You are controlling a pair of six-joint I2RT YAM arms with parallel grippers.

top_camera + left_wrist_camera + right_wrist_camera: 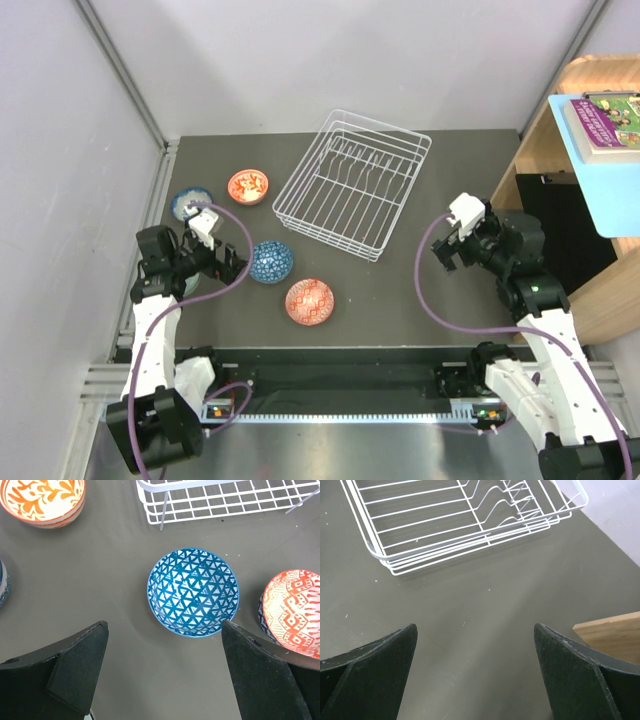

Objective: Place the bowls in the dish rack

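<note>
Bowls point(271, 262), five visible, lie beside one dish rack point(352, 185) as left hand point(164, 626) and right hand point(475, 627) gape wide, empty.

Bowls point(271, 262) lie on the table point(400, 290), left of the dish rack point(352, 187).

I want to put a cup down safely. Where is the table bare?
Bare: between the dish rack and the right gripper; also near the front edge, right of the red bowl. Crowded: the left side, bowls around the left gripper.
</note>
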